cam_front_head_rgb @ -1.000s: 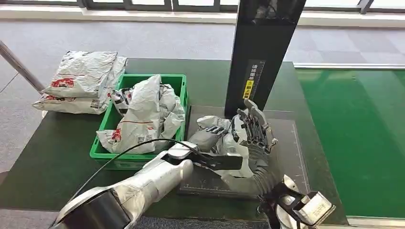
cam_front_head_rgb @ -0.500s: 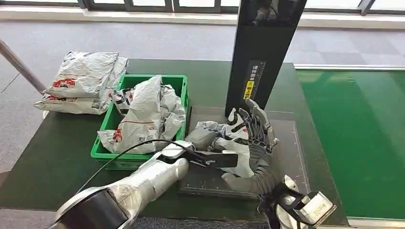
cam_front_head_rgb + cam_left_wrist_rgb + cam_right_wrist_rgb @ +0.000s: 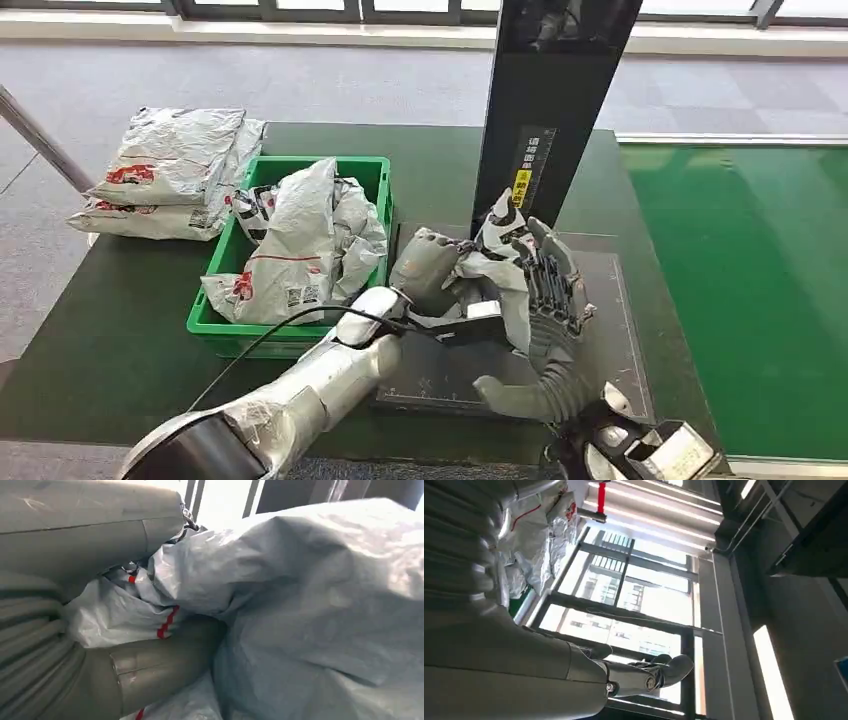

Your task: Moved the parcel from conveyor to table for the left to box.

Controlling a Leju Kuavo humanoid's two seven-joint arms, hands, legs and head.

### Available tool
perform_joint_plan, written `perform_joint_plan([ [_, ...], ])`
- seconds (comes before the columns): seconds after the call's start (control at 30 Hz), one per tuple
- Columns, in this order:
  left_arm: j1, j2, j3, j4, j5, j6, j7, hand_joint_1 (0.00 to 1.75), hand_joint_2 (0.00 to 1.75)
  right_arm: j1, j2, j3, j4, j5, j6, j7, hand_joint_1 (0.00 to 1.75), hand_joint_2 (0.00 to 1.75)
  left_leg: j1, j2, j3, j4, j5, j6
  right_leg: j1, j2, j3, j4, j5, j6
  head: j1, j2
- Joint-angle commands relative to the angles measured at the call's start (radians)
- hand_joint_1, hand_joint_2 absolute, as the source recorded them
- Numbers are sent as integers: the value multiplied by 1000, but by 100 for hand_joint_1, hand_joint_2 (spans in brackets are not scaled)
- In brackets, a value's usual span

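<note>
Item: crumpled grey-white plastic mailer parcel (image 3: 480,270), raised over the dark mat (image 3: 600,300) on your table, just in front of the black scanner column (image 3: 545,110). Your left hand (image 3: 425,275) grips its left side; your right hand (image 3: 550,290) is open beside it. Adjacent: green plastic crate (image 3: 262,172) holding similar parcels.

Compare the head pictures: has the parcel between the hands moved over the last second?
Yes. The parcel, held by the left hand, has risen toward the black post: its top now overlaps the post's base, where earlier it sat lower on the grey mat.
</note>
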Motion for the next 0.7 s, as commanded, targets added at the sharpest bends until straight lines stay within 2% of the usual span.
perform_joint_plan([
  [0.03,53,90,93,-291,-95,67,63,175,175,7,-35,-15,4,-2,0,3,0,175,0,2,2,-1,-1,0,1,2,2,-2,0,-1,0,0],
  [0.13,75,159,187,-455,-96,41,78,175,175,28,-36,-22,-13,-3,-3,3,0,175,0,4,3,-2,-1,0,0,4,1,-2,1,-1,0,0],
  [0.23,56,196,243,-507,-85,-1,89,175,175,26,-38,-26,-13,-5,-2,3,0,175,1,4,0,0,-1,-1,1,4,-1,0,0,-1,0,0],
  [0.4,30,202,354,-537,-105,4,104,175,175,27,-33,-30,-14,5,-12,3,0,175,1,4,1,0,-1,-1,1,4,-2,0,0,-2,0,0],
  [0.5,20,207,371,-535,-106,0,105,175,175,30,-33,-30,-15,6,-15,3,0,175,1,4,1,-1,-1,-1,1,5,-1,0,0,-2,0,0],
  [0.53,15,207,384,-531,-104,-2,106,175,175,32,-34,-31,-17,6,-17,3,0,175,1,4,1,-1,-1,-1,1,5,-1,0,0,-2,0,0],
  [0.57,-19,240,513,-419,-96,-23,132,175,175,75,-32,-35,-60,12,-26,3,0,175,1,3,1,-1,-1,-1,1,3,-1,0,0,-2,0,0],
  [0.67,-19,259,557,-322,-103,14,80,175,175,93,-30,-36,-77,21,-26,3,0,175,1,6,4,-3,-1,-1,1,6,2,-2,0,-3,0,0],
  [0.7,-32,259,570,-248,-146,0,110,175,175,93,-28,-37,-80,29,-27,3,0,175,1,4,4,-2,0,-1,1,5,2,-1,-1,-3,0,0],
])
